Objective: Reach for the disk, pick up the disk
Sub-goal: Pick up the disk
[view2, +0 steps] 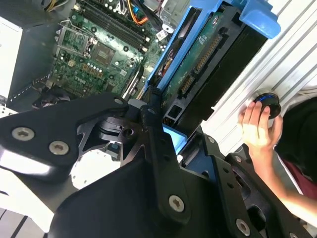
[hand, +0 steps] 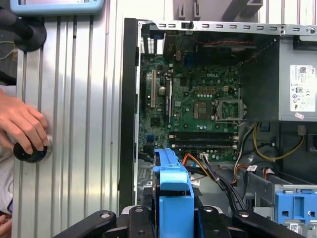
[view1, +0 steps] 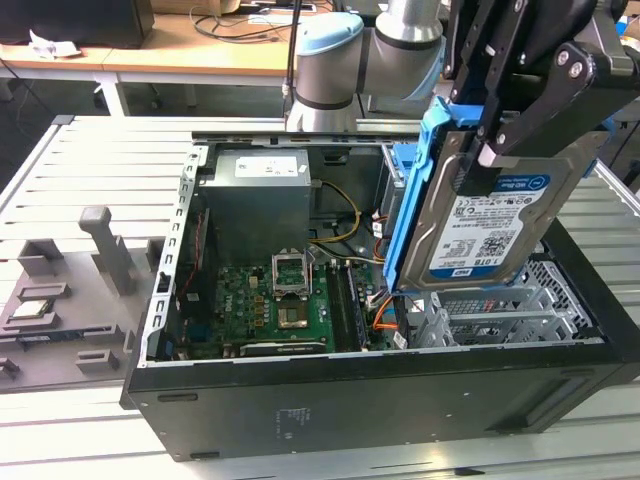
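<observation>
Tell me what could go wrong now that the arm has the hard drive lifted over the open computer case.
The gripper holds the disk tilted above the open computer case; a slip might drop it onto the motherboard or the orange cables. Its lower edge hangs near the drive cage and could catch. A person's hand rests on a black button on the table beside the case, close to the arm.

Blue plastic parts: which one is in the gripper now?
The blue frame on the disk, lifted clear above the case in the gripper. The other blue bracket sits inside the case, untouched.
</observation>
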Action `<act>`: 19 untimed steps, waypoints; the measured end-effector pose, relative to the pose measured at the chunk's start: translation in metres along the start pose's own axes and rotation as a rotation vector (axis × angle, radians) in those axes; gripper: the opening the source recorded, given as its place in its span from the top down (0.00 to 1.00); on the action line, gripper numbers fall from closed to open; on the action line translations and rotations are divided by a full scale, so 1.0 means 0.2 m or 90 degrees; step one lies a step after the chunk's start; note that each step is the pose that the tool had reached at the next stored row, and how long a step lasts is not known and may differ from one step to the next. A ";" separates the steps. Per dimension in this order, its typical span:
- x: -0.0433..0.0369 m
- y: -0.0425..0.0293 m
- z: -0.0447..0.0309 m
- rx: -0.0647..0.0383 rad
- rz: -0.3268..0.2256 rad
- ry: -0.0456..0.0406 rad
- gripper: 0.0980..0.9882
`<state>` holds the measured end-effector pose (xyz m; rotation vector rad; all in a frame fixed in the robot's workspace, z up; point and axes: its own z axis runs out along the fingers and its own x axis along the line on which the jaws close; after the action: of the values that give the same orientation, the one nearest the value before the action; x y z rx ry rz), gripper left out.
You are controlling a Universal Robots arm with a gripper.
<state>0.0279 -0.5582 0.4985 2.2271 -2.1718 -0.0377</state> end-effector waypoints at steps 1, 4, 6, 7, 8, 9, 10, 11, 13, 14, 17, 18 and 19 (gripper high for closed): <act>-0.001 -0.006 0.000 0.000 0.000 0.0002 0.70; -0.003 -0.028 -0.001 0.000 0.000 0.0009 0.70; -0.006 -0.043 -0.002 0.000 0.000 0.0016 0.70; -0.007 -0.052 -0.002 0.000 0.000 0.0022 0.70; -0.009 -0.058 -0.002 0.000 0.000 0.0024 0.70; -0.012 -0.070 -0.003 0.000 0.000 0.0029 0.70; -0.016 -0.082 -0.004 0.000 0.000 0.0036 0.70; -0.020 -0.091 -0.004 0.000 0.000 0.0041 0.70; -0.026 -0.105 -0.004 0.000 0.000 0.0049 0.70; -0.030 -0.118 -0.005 0.000 0.000 0.0056 0.70; -0.039 -0.145 -0.006 0.000 0.000 0.0071 0.70; -0.040 -0.151 -0.006 0.000 0.000 0.0075 0.70; -0.042 -0.155 -0.006 0.000 0.000 0.0077 0.70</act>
<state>0.0588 -0.5491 0.4984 2.2207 -2.1661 -0.0244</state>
